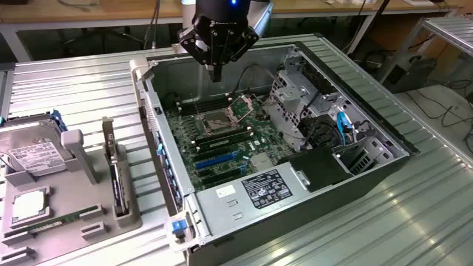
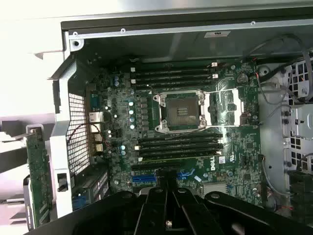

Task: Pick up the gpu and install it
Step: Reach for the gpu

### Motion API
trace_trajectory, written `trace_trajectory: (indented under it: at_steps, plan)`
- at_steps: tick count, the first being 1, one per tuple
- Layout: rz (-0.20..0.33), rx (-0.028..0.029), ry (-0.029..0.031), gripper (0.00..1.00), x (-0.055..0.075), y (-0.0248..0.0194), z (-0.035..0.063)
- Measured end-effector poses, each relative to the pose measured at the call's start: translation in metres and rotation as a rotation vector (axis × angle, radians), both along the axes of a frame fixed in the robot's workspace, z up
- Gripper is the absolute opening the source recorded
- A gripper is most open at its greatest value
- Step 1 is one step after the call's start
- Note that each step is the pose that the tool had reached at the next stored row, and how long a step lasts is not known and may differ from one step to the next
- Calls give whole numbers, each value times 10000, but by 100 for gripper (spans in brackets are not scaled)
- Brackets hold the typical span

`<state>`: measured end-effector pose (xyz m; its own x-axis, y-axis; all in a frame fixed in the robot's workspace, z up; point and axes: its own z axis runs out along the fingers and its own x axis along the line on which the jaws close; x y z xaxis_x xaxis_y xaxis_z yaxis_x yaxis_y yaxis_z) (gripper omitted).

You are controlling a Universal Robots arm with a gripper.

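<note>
The gpu (image 1: pixel 116 176) stands on edge in a slot of the grey holder (image 1: pixel 88 221) at the exterior view's left, its silver bracket pointing up. It is a thin dark card. In the wrist view the same card (image 2: pixel 37 176) appears outside the case wall, showing a green edge. My gripper (image 1: pixel 216 75) hangs above the far part of the open computer case (image 1: pixel 369 166), well away from the gpu. Its fingers (image 2: pixel 155 196) are shut with nothing between them. Under them lies the motherboard (image 2: pixel 234 147) with blue expansion slots (image 1: pixel 219 161).
The holder also carries a hard drive with a white label (image 1: pixel 33 155), a processor chip (image 1: pixel 30 204) and a green RAM stick (image 1: pixel 55 221). The case holds an open CPU socket (image 2: pixel 180 110), drive cages (image 1: pixel 296 91) and cables. Ribbed metal table all around.
</note>
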<state>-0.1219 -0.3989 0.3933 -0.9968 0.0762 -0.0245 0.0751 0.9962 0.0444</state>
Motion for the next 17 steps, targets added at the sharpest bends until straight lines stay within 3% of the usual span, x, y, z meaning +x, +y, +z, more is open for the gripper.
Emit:
trace_trajectory:
  at_steps: [12,14,17]
  plan:
    - [0,0,0,11,0,0,0]
    - [0,-1,1,11,-11,-15,1]
    - [0,-1,0,11,-96,-81,0]
